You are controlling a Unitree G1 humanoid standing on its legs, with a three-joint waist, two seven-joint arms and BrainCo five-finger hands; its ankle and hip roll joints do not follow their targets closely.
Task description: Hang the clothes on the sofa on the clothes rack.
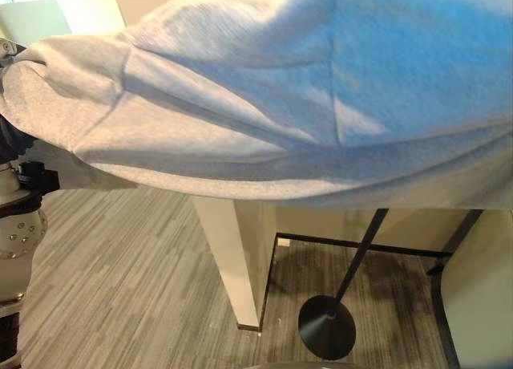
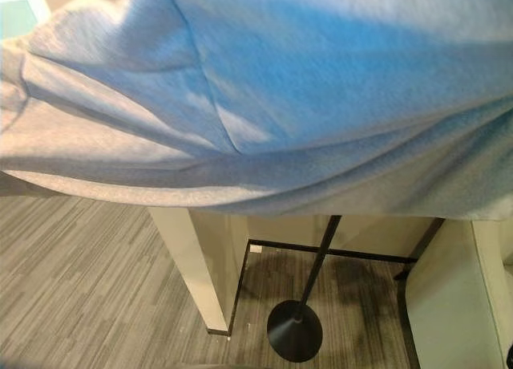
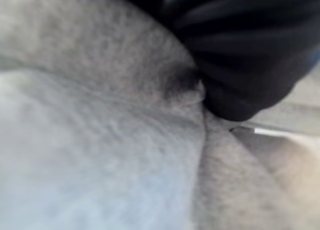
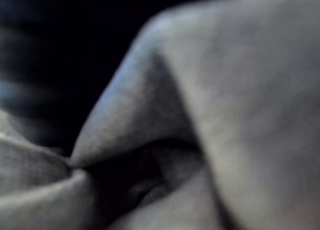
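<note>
Left eye view: the grey garment (image 1: 264, 96) hangs spread across the top, long axis left to right, above the rack's pole (image 1: 362, 253) and base (image 1: 326, 327), lower right. Cloth hides both hands, so their fingers cannot be told

Grey striped plank floor (image 1: 120, 281) underfoot; standing on it, the clothes rack's round black base (image 1: 327, 327) with its thin pole rising, right beside the foot of a cream partition (image 1: 228, 261).
</note>
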